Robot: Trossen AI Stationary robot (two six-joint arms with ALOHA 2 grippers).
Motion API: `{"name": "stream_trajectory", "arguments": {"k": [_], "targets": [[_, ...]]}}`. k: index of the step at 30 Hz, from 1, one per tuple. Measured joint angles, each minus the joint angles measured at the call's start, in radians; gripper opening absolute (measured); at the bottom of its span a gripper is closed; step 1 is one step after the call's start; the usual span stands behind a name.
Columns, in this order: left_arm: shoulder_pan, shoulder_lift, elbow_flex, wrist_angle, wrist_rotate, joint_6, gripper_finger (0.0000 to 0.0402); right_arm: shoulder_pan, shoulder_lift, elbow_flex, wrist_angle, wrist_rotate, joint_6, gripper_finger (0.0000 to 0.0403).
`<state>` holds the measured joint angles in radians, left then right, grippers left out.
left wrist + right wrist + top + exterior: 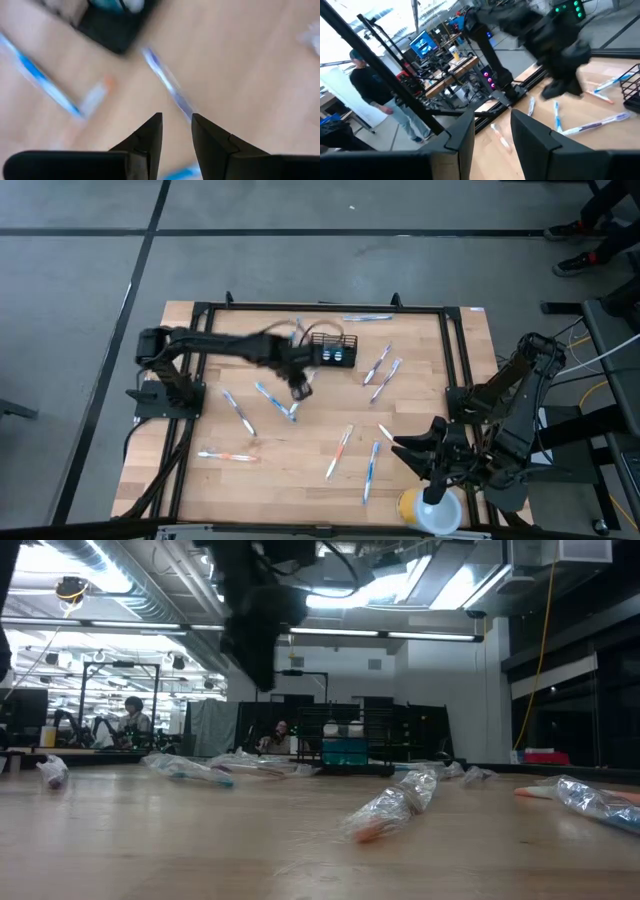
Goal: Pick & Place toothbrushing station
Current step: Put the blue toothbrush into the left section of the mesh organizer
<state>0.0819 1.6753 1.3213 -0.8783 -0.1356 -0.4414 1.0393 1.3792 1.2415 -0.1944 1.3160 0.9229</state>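
Black mesh toothbrushing station point(331, 346) stands at far centre of the wooden bench point(300, 455), w/ one toothbrush lying on the bench to its left; in low view it shows as a dark rack point(345, 745) far across the bench. Left gripper point(300, 387) hangs above the bench just in front-left of the station, over blue-and-white wrapped toothbrushes point(275, 400); wrist view shows its jaws point(176, 131) parted by a narrow gap, nothing between them. More wrapped brushes lie scattered: two to the station's right point(381, 370), several nearer the front point(355, 455), one at front left point(225, 456). Right gripper point(405, 446) waits at front right, jaws slightly apart, empty point(492, 125). Yellow cup w/ pale lid point(432, 508) sits at the front-right edge.
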Motion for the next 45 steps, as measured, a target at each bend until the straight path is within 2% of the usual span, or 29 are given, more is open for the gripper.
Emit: {"name": "stream_trajectory", "arguments": {"k": [4, 7, 14, 17, 21, 28, 34, 40, 45], "targets": [[-0.094, -0.047, -0.127, 0.088, -0.006, -0.211, 0.0100, 0.000, 0.000, 0.000, 0.000, 0.000, -0.007, 0.0130], [-0.143, -0.047, -0.183, 0.073, -0.063, -0.410, 0.0100, -0.001, 0.000, 0.000, 0.002, -0.014, -0.007, 0.0130], [-0.230, -0.071, -0.212, -0.091, -0.292, -1.089, 0.0100, -0.001, 0.000, 0.000, 0.043, -0.023, -0.013, 0.0130], [-0.256, -0.084, -0.212, -0.206, -0.314, -1.364, 0.0100, -0.001, 0.000, 0.000, 0.079, -0.023, -0.052, 0.0130], [-0.275, -0.089, -0.212, -0.340, -0.315, -1.604, 0.0100, -0.001, 0.000, 0.000, 0.110, -0.022, -0.109, 0.0130], [-0.224, -0.090, -0.226, -0.299, -0.312, -1.670, 0.0100, -0.001, 0.000, 0.000, 0.116, -0.023, -0.124, 0.0130], [-0.138, -0.089, -0.320, -0.177, -0.211, -1.695, 0.0100, -0.001, 0.000, 0.000, 0.151, -0.024, -0.166, 0.0130], [-0.103, -0.089, -0.390, -0.119, -0.186, -1.716, 0.0100, -0.001, 0.000, 0.000, 0.199, -0.023, -0.225, 0.0130], [-0.080, -0.089, -0.454, 0.019, -0.183, -1.719, 0.0100, -0.001, 0.000, 0.000, 0.200, -0.017, -0.226, 0.0130]]}}
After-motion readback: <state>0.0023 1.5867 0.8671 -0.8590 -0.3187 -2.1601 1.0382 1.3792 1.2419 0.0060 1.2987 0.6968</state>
